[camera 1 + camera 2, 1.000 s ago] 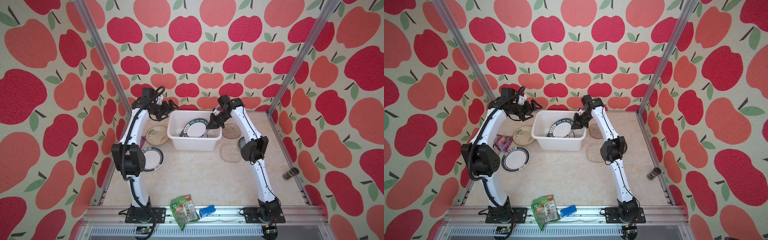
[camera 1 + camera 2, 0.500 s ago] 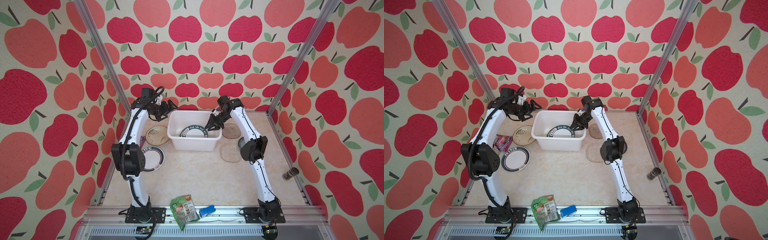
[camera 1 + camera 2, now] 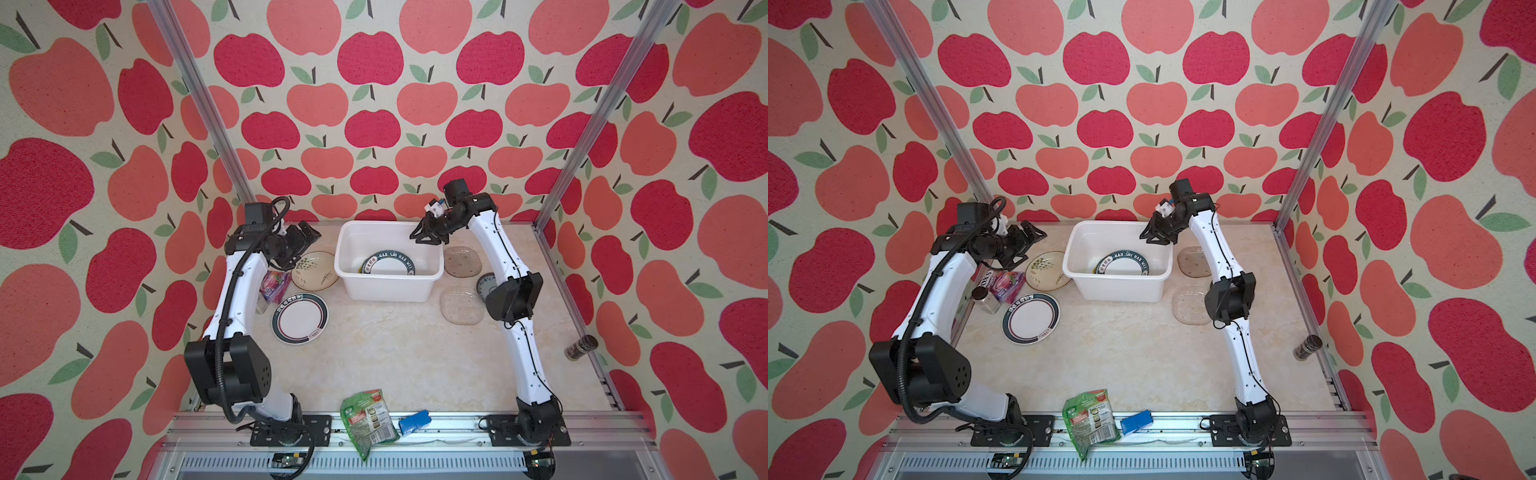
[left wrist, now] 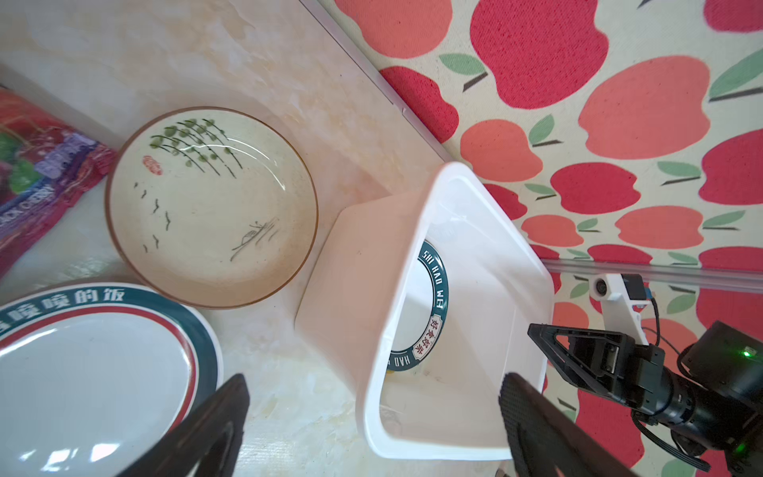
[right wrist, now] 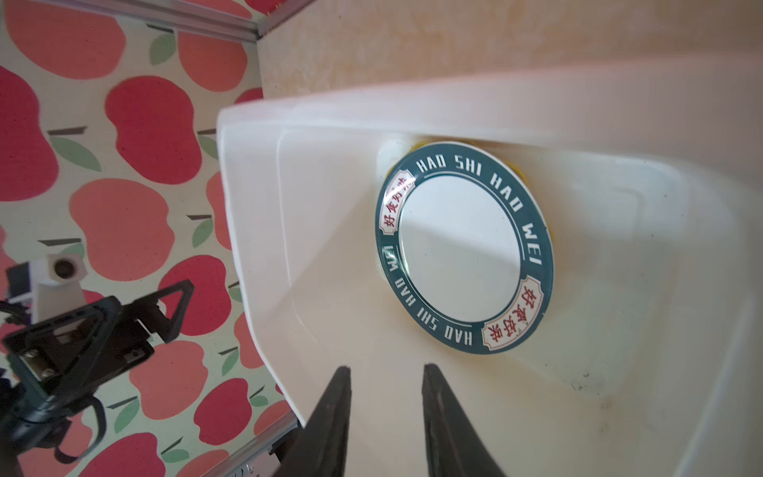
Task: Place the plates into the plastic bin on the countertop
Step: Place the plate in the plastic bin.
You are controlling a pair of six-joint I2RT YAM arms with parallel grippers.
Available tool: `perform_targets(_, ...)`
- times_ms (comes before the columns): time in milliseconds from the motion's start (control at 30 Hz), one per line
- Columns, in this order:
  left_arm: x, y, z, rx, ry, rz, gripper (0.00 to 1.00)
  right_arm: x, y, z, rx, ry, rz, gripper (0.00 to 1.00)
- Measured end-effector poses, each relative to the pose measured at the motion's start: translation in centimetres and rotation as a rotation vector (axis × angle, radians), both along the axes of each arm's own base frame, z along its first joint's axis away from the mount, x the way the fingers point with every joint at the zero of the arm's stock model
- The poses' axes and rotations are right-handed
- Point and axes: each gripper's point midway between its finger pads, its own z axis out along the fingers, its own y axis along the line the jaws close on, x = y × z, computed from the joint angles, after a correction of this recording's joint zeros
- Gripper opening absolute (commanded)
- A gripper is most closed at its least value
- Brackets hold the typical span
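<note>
The white plastic bin (image 3: 388, 291) (image 3: 1119, 291) stands at the back of the countertop (image 3: 395, 353). A white plate with a teal lettered rim (image 3: 388, 266) (image 5: 462, 247) lies flat inside it, a yellow edge showing beneath. My right gripper (image 3: 424, 239) (image 5: 387, 367) hovers over the bin's right end, open and empty. My left gripper (image 3: 305, 239) (image 4: 373, 384) hangs wide open left of the bin, above a cream plant-print plate (image 3: 313, 271) (image 4: 210, 206). A dark-rimmed white plate (image 3: 300, 318) lies nearer. Right of the bin lie a smoky glass plate (image 3: 462, 262) and a clear glass plate (image 3: 461, 305).
A blue patterned plate (image 3: 484, 284) is half hidden behind my right arm. A purple packet (image 3: 274, 284) and a small jar (image 3: 986, 299) sit by the left wall. A green snack packet (image 3: 368, 417) and a blue block (image 3: 413, 422) lie at the front rail. A dark jar (image 3: 581, 348) stands far right.
My right gripper has opened and let go of the lettered plate, which dropped from tilted to flat in the bin. The gripper has lifted slightly. The left arm has moved away from the bin.
</note>
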Motion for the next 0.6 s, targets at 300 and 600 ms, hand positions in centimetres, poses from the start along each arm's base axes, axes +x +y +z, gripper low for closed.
perform_targets(300, -8.4, 3.8, -1.3, -0.030, -0.074, 0.263, 0.93, 1.2, -2.8, 17.1, 0.163, -0.492, -0.106, 0.38)
perform_targets(600, -11.7, 6.5, -5.0, -0.177, -0.126, 0.378, 0.89, -11.0, 2.5, 18.5, 0.168, -0.605, 0.145, 0.41)
